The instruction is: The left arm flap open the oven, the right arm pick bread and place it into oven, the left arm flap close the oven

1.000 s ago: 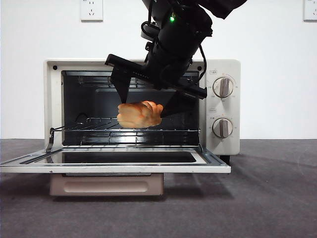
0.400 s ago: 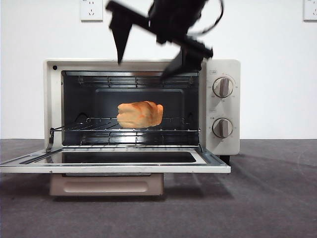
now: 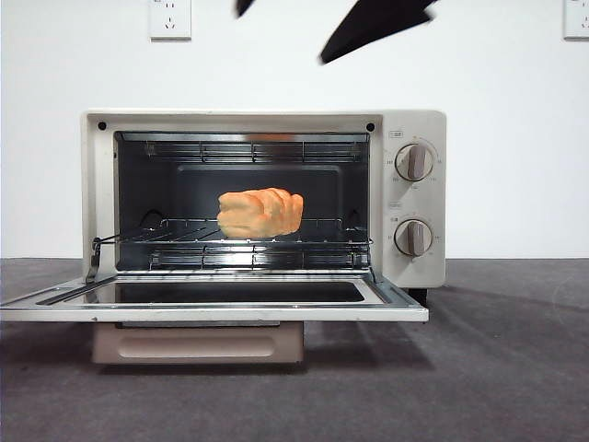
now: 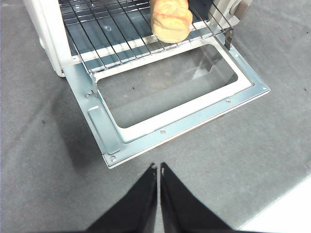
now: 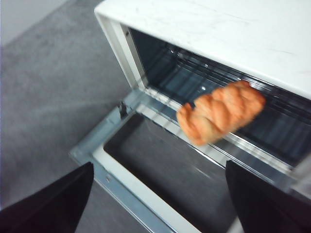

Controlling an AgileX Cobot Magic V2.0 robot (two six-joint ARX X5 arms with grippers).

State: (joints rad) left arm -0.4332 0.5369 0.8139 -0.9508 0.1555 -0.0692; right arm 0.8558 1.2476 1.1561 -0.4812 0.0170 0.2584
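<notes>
- The oven [image 3: 262, 207] sits with its door [image 3: 212, 302] flapped all the way down.
- The bread [image 3: 260, 213] is lying on the wire rack [image 3: 230, 241] inside, about mid-width, nothing touching it.
- Right gripper [image 5: 158, 194] is up above the oven front, jaws spread wide, holding nothing.
- Left gripper [image 4: 158, 167] hangs over the table in front of the door, jaws pressed together, empty.

From my front view the right gripper [image 3: 368, 23] is cut off by the top edge, only dark tips showing. Right wrist view is motion-blurred; the bread [image 5: 221, 112] reads soft, and the oven [image 5: 233, 43] runs off frame.
</notes>
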